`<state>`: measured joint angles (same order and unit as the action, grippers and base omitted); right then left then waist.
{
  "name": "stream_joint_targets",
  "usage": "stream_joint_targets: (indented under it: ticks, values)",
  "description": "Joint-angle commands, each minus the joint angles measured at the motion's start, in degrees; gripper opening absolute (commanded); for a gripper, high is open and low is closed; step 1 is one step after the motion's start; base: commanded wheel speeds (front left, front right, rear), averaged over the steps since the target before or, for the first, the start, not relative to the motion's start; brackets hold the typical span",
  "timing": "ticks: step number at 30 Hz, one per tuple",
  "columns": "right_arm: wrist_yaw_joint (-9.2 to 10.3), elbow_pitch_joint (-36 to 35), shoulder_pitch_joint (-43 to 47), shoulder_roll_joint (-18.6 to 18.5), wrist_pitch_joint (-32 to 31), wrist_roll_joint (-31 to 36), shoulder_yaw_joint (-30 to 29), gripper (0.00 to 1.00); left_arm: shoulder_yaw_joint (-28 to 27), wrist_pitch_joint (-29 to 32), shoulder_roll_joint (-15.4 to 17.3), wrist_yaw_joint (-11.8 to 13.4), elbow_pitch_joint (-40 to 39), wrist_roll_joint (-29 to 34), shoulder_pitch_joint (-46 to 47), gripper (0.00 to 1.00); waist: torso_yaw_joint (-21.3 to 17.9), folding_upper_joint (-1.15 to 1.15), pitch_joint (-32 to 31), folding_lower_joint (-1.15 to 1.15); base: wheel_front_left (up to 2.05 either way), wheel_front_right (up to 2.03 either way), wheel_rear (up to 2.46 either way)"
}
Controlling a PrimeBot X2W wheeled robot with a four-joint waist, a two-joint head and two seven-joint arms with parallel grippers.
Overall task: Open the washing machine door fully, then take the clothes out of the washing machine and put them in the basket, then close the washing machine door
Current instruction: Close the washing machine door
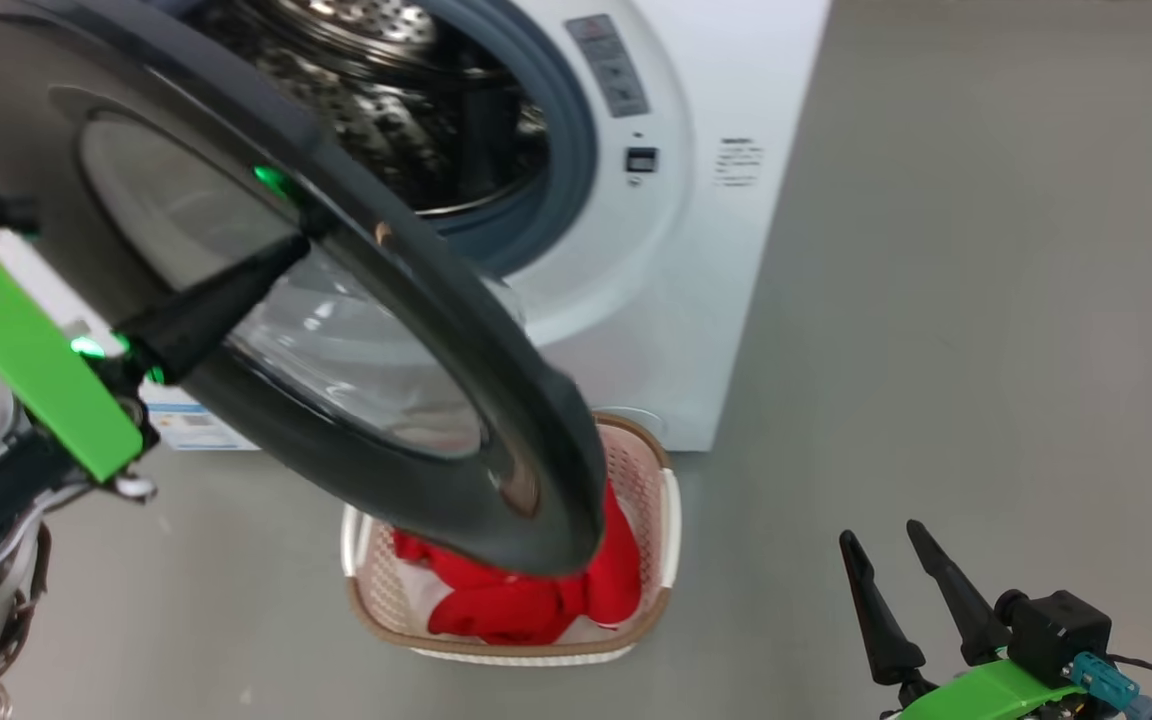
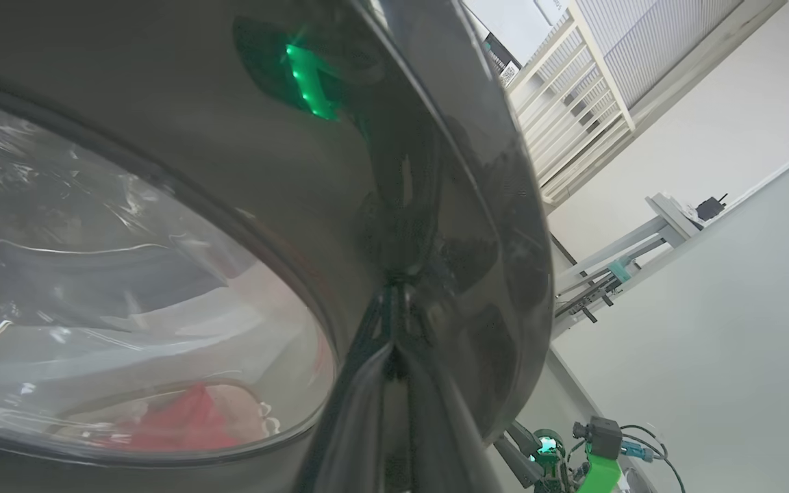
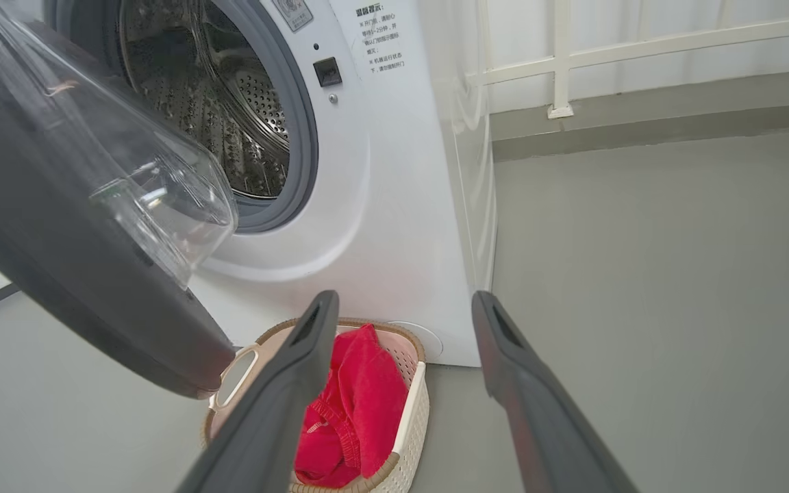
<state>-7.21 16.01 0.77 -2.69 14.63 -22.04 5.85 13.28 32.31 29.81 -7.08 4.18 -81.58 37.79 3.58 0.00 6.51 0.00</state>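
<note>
The washing machine door stands part-way open, with its glass bowl facing the drum of the white washing machine. My left gripper is shut, and its fingertips press on the door's black outer rim. The red clothes lie in the basket on the floor below the door's free edge. No clothes show in the visible part of the drum. My right gripper is open and holds nothing; it hangs low to the right of the basket.
Open grey floor stretches to the right of the machine. A white railing runs along the wall behind it. A small blue and white label sits low on the machine's front under the door.
</note>
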Motion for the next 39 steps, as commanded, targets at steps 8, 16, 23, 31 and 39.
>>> stream_joint_targets:
  ticks: [8, 16, 23, 31, 39]
  values:
    - [-0.28, -2.0, -3.5, -0.2, 0.4, -2.1, 1.0, 1.00, -0.3, -6.1, 3.6, -0.4, 3.0, 2.3, 6.9, 0.00, -7.1, 0.00, 4.0, 0.00, 0.00, 0.00, 0.00]
    - [-0.28, -2.6, -4.6, -0.2, 0.4, -3.1, 1.2, 1.00, 1.5, -11.2, 4.9, -0.4, 8.1, 2.1, 10.8, 0.00, -10.6, 0.00, 5.7, 0.00, 0.00, 0.00, 0.00]
    - [-0.28, -2.7, -4.3, -0.2, 0.4, -3.0, 0.5, 1.00, 4.0, -13.6, 5.9, -0.4, 9.4, 0.8, 11.2, 0.00, -10.6, 0.00, 5.5, 0.00, 0.00, 0.00, 0.00]
    - [-0.28, -2.4, -4.1, -0.2, 0.4, -2.1, 0.3, 1.00, 6.0, -17.4, 6.7, -0.4, 8.4, -1.1, 8.5, 0.00, -8.5, 0.00, 4.2, 0.00, 0.00, 0.00, 0.00]
    - [-0.28, -2.0, -2.9, -0.2, 0.4, -1.3, 0.5, 1.00, 8.5, -23.8, 7.9, -0.4, 7.0, -1.6, -0.5, 0.05, -6.5, 0.00, 1.9, 0.00, 0.00, 0.00, 0.00]
